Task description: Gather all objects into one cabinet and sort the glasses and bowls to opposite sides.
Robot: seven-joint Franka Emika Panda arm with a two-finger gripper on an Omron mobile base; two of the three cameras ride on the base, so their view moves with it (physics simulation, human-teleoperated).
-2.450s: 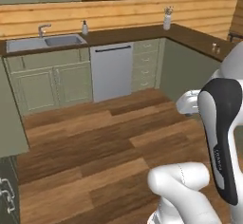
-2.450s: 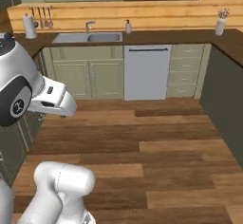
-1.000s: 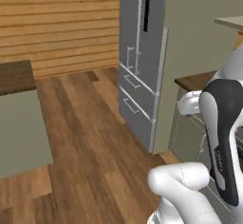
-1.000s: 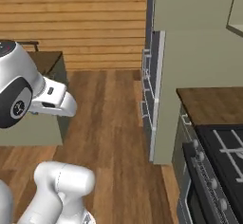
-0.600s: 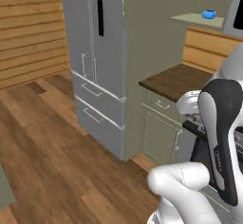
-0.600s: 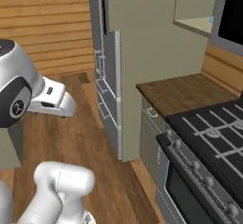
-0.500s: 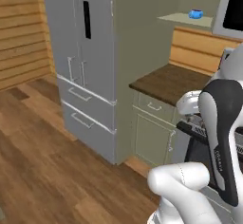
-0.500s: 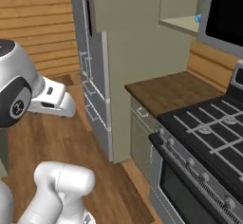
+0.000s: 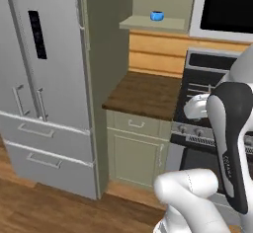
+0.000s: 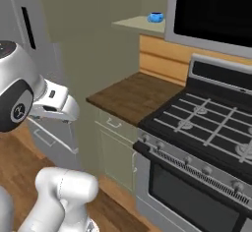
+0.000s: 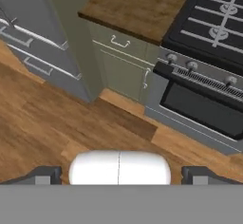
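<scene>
Base has swung from the sink wall past the fridge (image 9: 44, 79); now faces stove (image 10: 206, 123) and wood counter (image 9: 146, 91). Blue bowl (image 9: 157, 16) sits upper centre on pale shelf (image 9: 148, 25). Gripper (image 11: 118, 174) spread wide, empty. Approach phase, no pickup yet.

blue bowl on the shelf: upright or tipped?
Upright. The blue bowl sits on its base on the pale shelf, rim facing up, in both base views.

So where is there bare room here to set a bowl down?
The wooden counter between the fridge and the stove is bare. The pale shelf above it holds just a small blue bowl, with room beside it. The stove's burner grates are bare too, but uneven.
</scene>
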